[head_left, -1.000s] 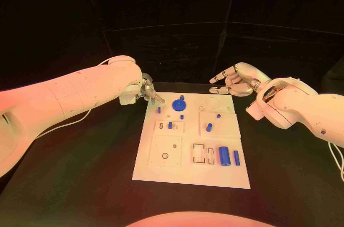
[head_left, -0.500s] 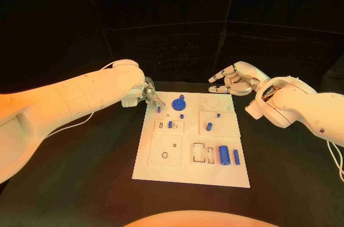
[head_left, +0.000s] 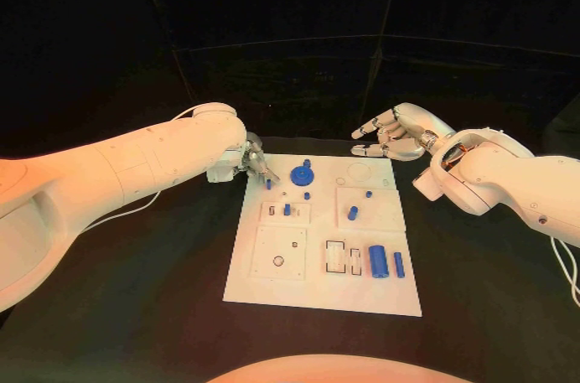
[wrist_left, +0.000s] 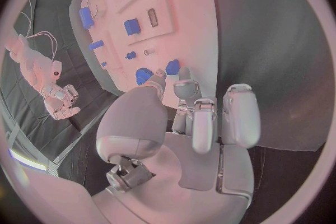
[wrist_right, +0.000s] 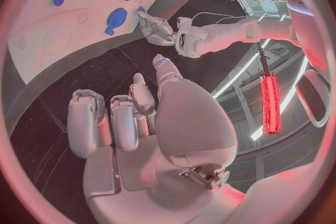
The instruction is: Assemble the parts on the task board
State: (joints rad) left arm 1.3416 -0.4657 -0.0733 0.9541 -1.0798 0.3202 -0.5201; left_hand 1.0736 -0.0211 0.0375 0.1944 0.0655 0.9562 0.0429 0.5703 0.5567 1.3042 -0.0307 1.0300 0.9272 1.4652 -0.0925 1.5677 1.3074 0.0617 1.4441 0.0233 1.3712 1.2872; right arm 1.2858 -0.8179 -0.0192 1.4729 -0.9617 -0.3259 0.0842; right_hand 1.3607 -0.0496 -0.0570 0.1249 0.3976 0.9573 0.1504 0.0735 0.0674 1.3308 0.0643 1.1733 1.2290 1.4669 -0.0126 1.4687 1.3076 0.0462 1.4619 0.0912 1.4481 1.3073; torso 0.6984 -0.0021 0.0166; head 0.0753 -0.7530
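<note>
We see the white board (head_left: 324, 270) lying in the middle of the black table (head_left: 145, 299), with wide bare table along its left, right and near edges. The left hand (head_left: 248, 160) is at the board's far left corner, with its fingertips (wrist_left: 183, 88) bent down together just beside a small blue peg (head_left: 267, 184) near the left edge; we cannot tell if they touch or hold it. A blue round piece (head_left: 301, 178) stands close by, toward the far edge. The right hand (head_left: 396, 135) hangs over the table beyond the far right corner, apart from the board, its fingers loosely curled and separated, holding nothing. Near the right edge, toward the near corner, lie a blue cylinder (head_left: 377, 261) and a thin blue bar (head_left: 399, 265).
</note>
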